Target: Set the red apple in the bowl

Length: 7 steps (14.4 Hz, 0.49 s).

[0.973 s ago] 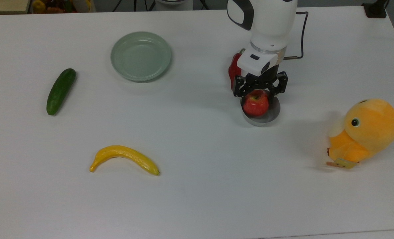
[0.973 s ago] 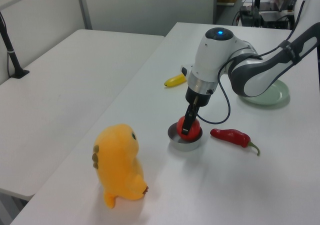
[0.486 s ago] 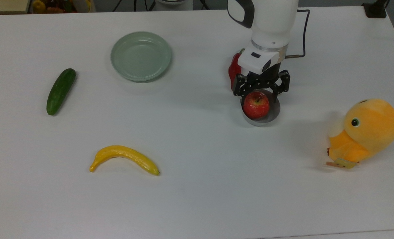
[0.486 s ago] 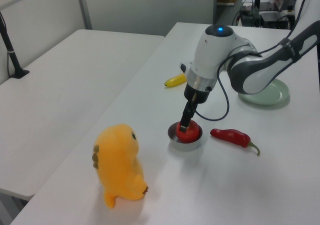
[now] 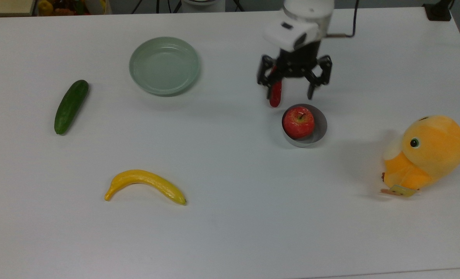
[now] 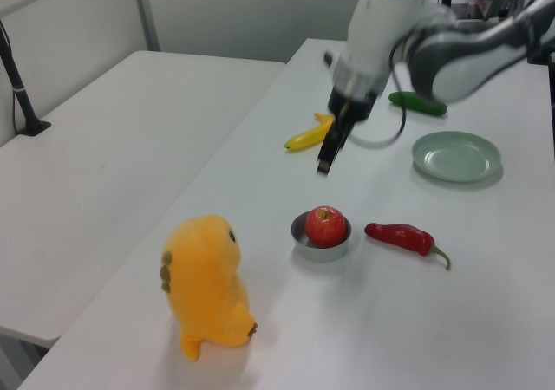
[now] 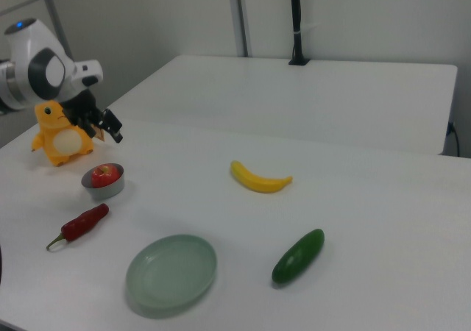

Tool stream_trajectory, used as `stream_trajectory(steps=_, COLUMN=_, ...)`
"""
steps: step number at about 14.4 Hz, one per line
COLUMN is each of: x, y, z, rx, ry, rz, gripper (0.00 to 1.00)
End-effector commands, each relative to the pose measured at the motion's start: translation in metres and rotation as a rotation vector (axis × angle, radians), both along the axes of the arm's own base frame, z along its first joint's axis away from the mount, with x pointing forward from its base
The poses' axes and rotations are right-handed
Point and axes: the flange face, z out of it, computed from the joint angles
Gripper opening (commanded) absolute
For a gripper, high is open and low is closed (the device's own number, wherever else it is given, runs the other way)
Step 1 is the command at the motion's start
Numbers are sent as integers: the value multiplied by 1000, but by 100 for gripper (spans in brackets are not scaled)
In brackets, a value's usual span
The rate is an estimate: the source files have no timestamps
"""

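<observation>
The red apple point(image 5: 298, 122) sits inside the small grey bowl point(image 5: 322, 128), stem dimple up, and nothing touches it. In the left view the apple point(image 6: 325, 225) rises above the bowl's wall point(image 6: 322, 250). My gripper point(image 5: 290, 91) hangs open and empty above the table, up the top view from the bowl and well apart from the apple. The left view has the gripper point(image 6: 325, 162) lifted high over the bowl. The right view puts the gripper point(image 7: 110, 129) above the apple point(image 7: 105, 173) and bowl point(image 7: 103, 190).
A red chili pepper point(image 5: 275, 95) lies just beyond the bowl, partly under the gripper. A pale green dish point(image 5: 164, 65), a cucumber point(image 5: 71, 106) and a banana point(image 5: 145, 184) lie toward the top view's left. An orange plush toy point(image 5: 427, 153) stands at the top view's right.
The gripper has let go of the apple, opened wider and risen away from the bowl toward the arm's base. The apple stays in the bowl.
</observation>
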Motion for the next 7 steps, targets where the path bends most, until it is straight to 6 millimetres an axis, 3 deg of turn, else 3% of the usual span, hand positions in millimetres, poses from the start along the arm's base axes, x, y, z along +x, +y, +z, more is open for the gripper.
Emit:
stream_trajectory(steps=1, x=-21, y=-49, z=62, rx=22, ry=23, rz=-103, gripper=100)
stream_trajectory(steps=7, x=-60, y=-137, z=134, rx=59, ry=136, rz=-279, gripper=100)
